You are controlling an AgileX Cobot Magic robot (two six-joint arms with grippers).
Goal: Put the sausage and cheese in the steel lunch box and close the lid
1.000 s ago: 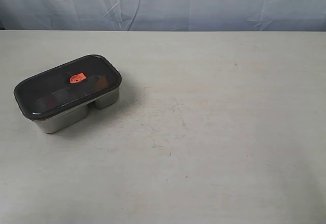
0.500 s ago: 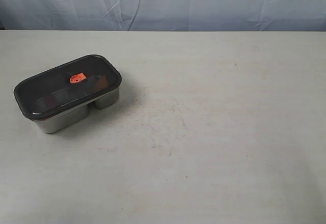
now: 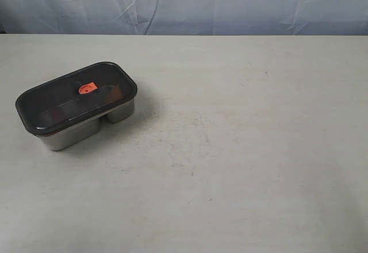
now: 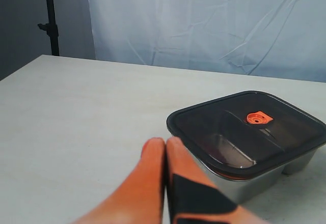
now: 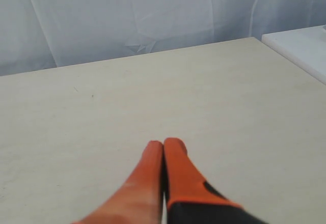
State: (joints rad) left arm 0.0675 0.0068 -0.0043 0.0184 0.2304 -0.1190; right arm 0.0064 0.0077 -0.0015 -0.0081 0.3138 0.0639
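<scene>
The left gripper point(image 4: 165, 143) is being held fully closed on nothing, just short of the box. The right gripper point(image 5: 164, 145) is likewise being held closed and empty over bare bench point(image 3: 241, 149). Farther back, near the bench's left edge, the steel lunch box point(image 3: 69, 135) is being covered by the lid point(image 3: 75, 96), its orange tab point(image 3: 87, 88) uppermost. Dim reddish shapes are being glimpsed through the lid, but the sausage and the cheese cannot be made out. One rim is possibly being left unseated, so a nudge could lift the lid.

Pale table point(image 3: 259, 149), perhaps cloth backdrop point(image 3: 230, 3)
</scene>
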